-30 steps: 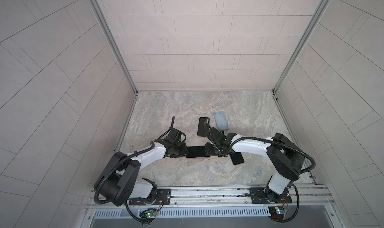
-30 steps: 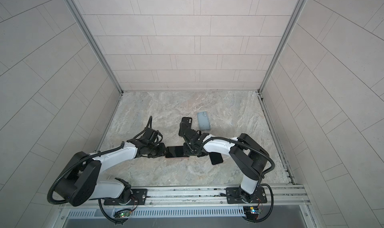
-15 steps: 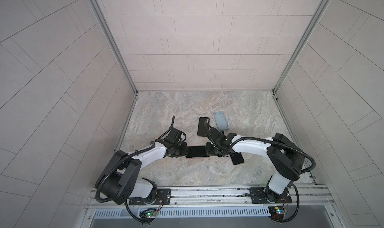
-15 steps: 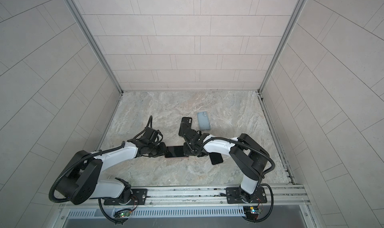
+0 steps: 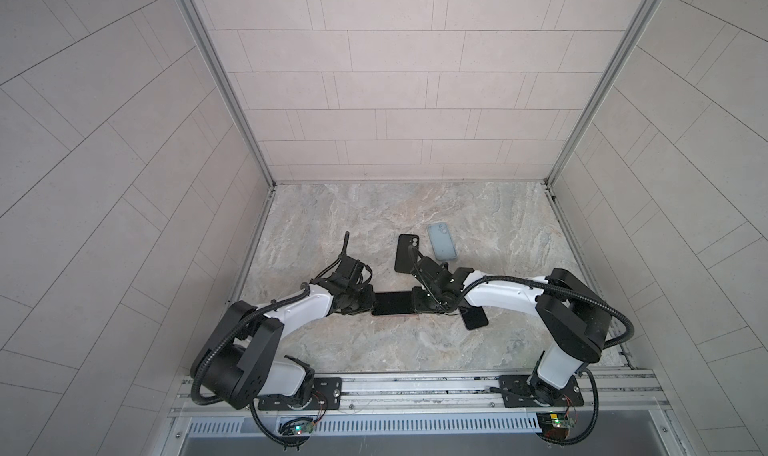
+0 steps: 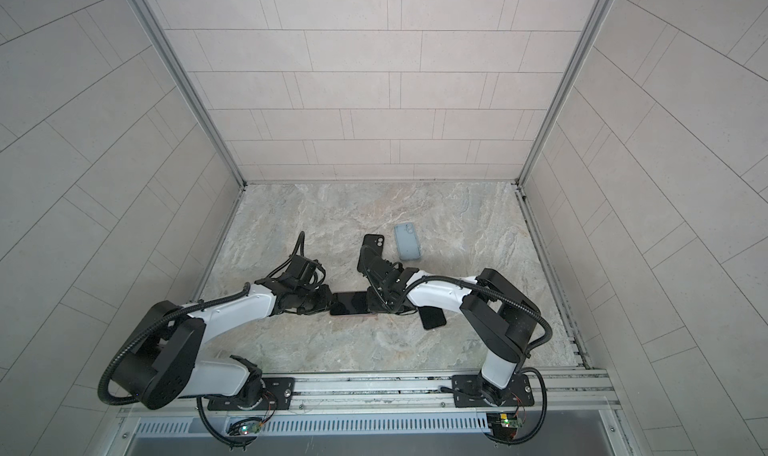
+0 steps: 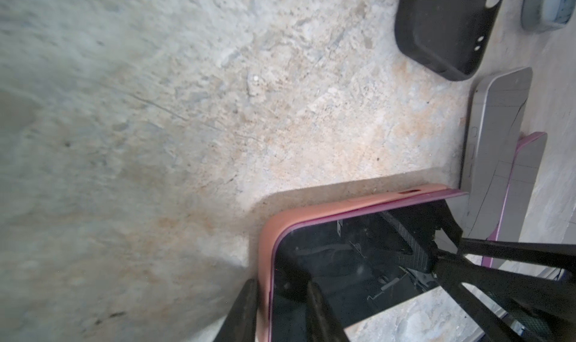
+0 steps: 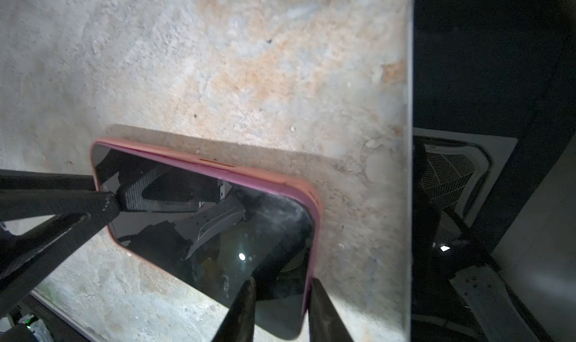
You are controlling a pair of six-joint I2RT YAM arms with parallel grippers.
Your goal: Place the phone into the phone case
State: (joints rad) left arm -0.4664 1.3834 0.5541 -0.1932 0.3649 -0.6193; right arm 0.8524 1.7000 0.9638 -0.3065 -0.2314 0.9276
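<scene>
The phone (image 5: 392,303) spans 9-to-3; my left pincer (image 7: 279,293) and right pincer (image 8: 282,282) straddle its phone case (image 7: 358,202) ends, jaws narrow, grip unclear.

Phone cases: three. Pink case (image 7: 343,205) with phone (image 5: 392,303) inside, black case (image 5: 405,253), blue-grey case (image 5: 441,242).
Phones: two sure, cased one plus bare dark phone (image 5: 475,318). Possible third, purple-edged slab (image 7: 526,175), unclear.
End effectors: two, left end effector (image 7: 280,289), right end effector (image 8: 282,286).

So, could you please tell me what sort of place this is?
Most likely a purpose-built robot test cell: plain panelled walls box in a stone-patterned tabletop, and the left arm and right arm are bolted to an aluminium rail along its front edge.
</scene>
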